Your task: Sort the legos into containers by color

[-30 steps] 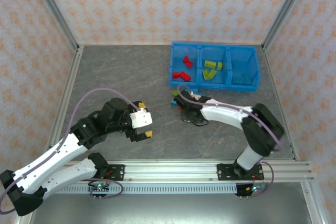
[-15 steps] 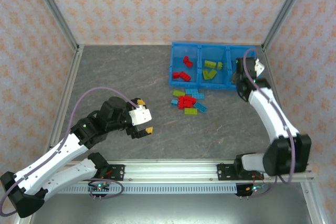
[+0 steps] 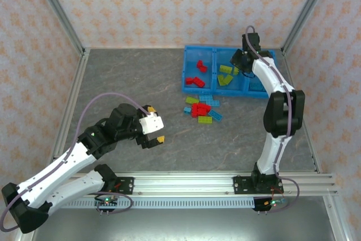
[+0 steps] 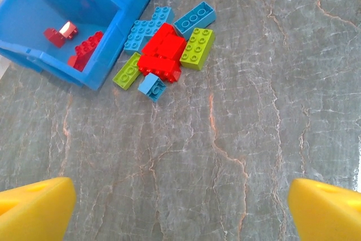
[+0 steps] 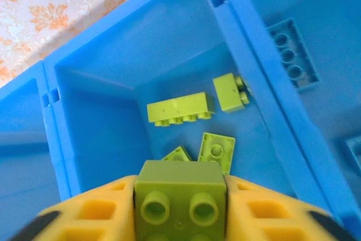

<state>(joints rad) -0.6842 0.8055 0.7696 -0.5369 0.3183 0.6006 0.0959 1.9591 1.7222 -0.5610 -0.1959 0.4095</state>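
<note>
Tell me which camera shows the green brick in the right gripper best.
Right wrist: the green brick is clamped in the right gripper, studs visible, above the middle compartment. Top external leaves it too small to make out; the left wrist faces the loose pile.

Bright, even, diffuse light from overhead; shadows under the arms [image 3: 62, 167] were soft and faint. Small white glare sat on a red brick [image 4: 67, 28] in left wrist view. Yellow fingertips [image 4: 34, 210] at the lens were blurred, table [image 4: 237, 139] veins sharp. Right wrist view was slightly soft around the green brick [image 5: 180, 198]
</note>
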